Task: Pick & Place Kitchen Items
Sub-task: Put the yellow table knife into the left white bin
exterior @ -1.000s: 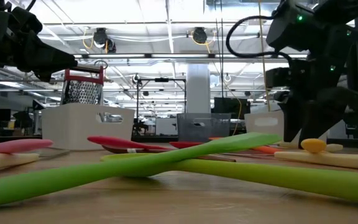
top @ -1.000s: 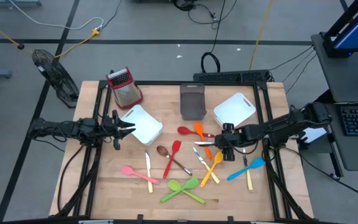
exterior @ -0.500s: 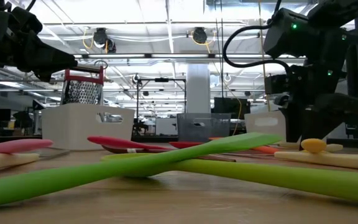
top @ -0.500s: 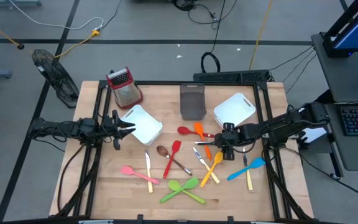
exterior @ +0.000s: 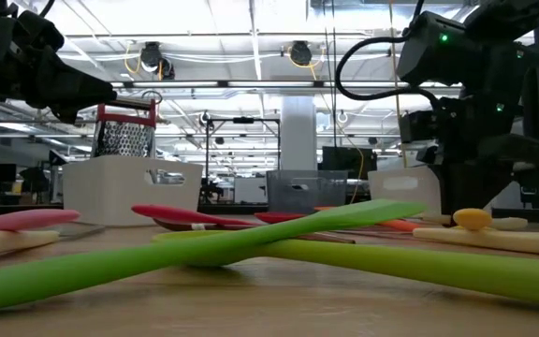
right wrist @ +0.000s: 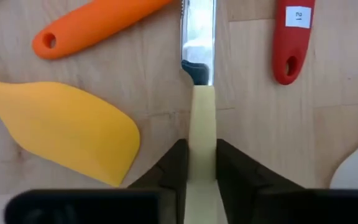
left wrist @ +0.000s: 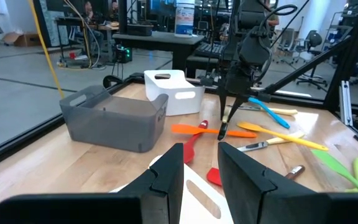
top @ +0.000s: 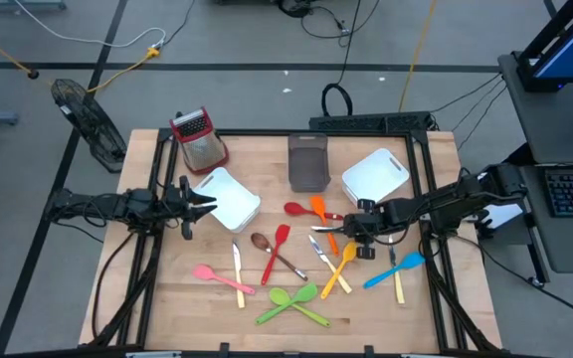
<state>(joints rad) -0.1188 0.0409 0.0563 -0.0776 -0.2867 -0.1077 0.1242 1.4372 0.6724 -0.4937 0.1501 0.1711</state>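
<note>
The right hand (top: 358, 236) is down at the tabletop (top: 267, 298) among the utensils, its two fingers (right wrist: 174, 163) pressed against either side of the pale yellow handle of a knife (right wrist: 198, 81), so it is closed on that handle. The knife lies flat, blade pointing away from the hand, between the orange spoon handle (right wrist: 92, 25) and the red handle (right wrist: 292, 38), with the yellow spatula (right wrist: 61, 127) just beside the fingers. The grip sits near the blade end of the handle, but on lifting the blade may still droop or swing and nudge the neighbouring utensils; a thin smooth handle could also slip out. The left hand (top: 199, 200) hangs parted and empty over the near white bin (top: 229, 199), well apart from this work.
</note>
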